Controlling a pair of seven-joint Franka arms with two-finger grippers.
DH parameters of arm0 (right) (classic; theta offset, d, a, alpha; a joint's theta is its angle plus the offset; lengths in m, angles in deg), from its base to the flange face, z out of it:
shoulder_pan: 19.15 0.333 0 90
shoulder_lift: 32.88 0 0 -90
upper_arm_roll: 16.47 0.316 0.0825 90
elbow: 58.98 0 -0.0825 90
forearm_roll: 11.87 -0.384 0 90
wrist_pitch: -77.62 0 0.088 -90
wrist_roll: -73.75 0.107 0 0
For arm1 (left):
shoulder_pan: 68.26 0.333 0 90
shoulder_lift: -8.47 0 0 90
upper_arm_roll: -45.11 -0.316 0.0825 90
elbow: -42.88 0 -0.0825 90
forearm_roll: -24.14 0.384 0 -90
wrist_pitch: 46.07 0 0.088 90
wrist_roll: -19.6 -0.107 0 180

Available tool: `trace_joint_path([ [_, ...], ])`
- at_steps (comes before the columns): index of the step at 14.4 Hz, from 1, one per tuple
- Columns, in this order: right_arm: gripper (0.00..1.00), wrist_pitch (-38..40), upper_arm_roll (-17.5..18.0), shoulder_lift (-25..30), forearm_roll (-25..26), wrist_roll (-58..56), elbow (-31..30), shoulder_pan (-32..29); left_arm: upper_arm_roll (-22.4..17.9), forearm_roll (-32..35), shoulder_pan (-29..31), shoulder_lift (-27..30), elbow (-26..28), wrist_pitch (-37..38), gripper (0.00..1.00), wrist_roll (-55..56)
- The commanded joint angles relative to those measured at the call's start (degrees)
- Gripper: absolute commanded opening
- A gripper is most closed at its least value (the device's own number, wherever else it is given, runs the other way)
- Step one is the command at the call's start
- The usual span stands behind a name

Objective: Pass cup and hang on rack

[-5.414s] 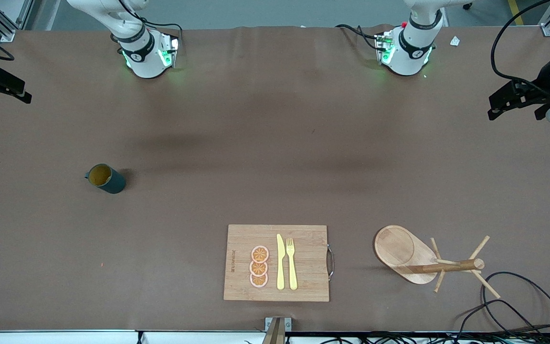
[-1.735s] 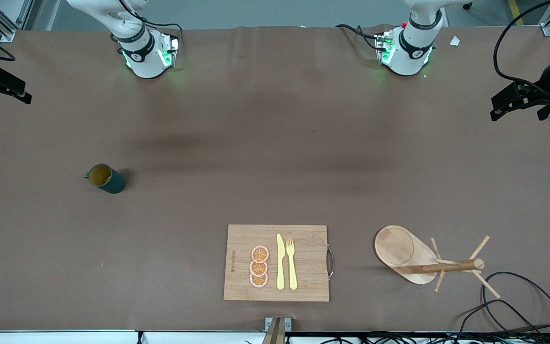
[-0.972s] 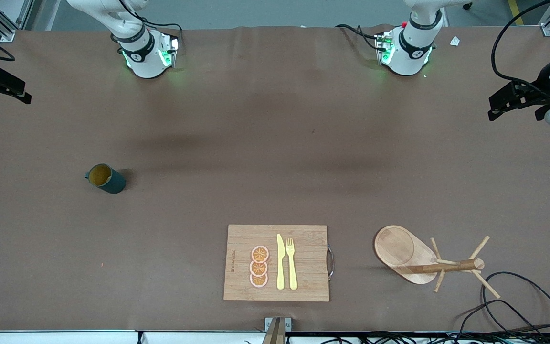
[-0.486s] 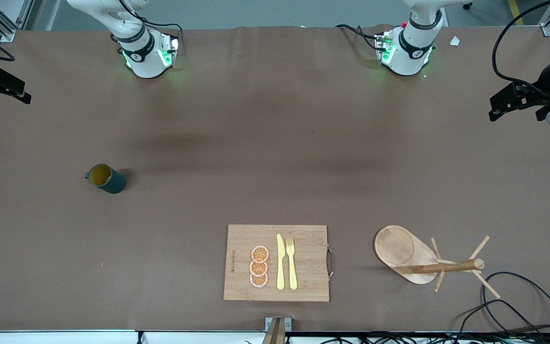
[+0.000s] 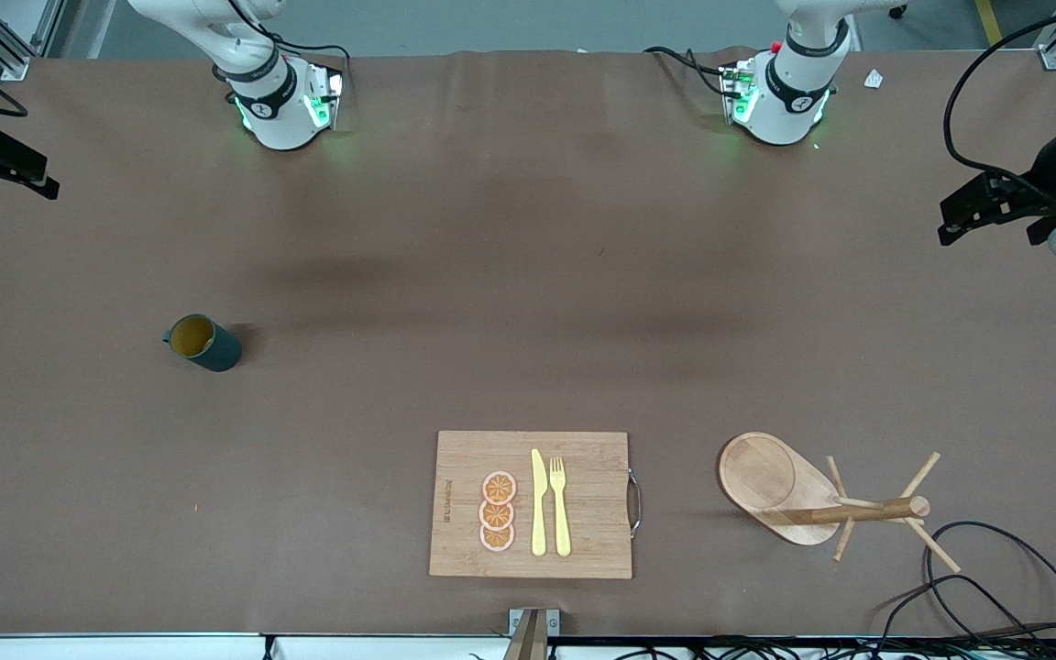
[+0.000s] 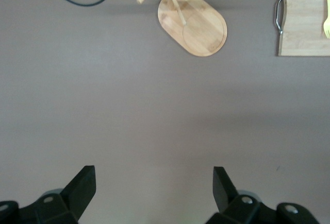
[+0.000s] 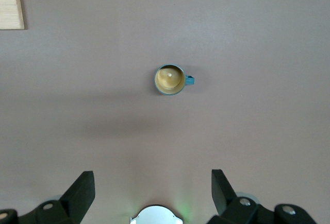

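Board: cutting board (image 5: 533,504) nearest the front camera on the tabletop (image 5: 528,275), carrying orange slices (image 5: 498,511), a knife (image 5: 538,502) and a fork (image 5: 560,504).
Rack: rack (image 5: 798,495) beside the board, toward my left arm's end, standing upright.
Cup: cup (image 5: 203,342) farther back, toward my right arm's end, upright, untouched.
Left gripper (image 6: 153,188): high over bare tabletop, jaws apart, empty.
Right gripper (image 7: 152,190): high over the tabletop near the cup, jaws apart, empty.

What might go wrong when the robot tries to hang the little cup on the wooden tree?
1. The cup stands upright toward the right arm's end of the table, the rack toward the left arm's end, so a mid-air handover might drop it.
2. The rack's pegs are thin and angled; the small handle might miss.
3. The cutting board with cutlery lies between them and might get bumped.
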Motion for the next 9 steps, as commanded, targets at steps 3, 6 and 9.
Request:
trace_joint_path([
  [3,1.00,-0.4,-0.1,-5.1,0.7,0.4,0.7,-0.3,0.1,0.8,0.2,-1.2,-0.3,-1.5,1.00,0.2],
  [6,1.00,-2.5,-0.1,-14.1,0.2,0.4,4.6,-1.0,0.0,0.8,0.2,-1.7,-0.4,-3.1,1.00,0.3],
  [9,1.00,-7.4,0.0,-18.0,0.0,-4.5,5.5,-1.9,0.0,0.7,0.2,-2.4,-0.4,-4.0,1.00,0.3],
])
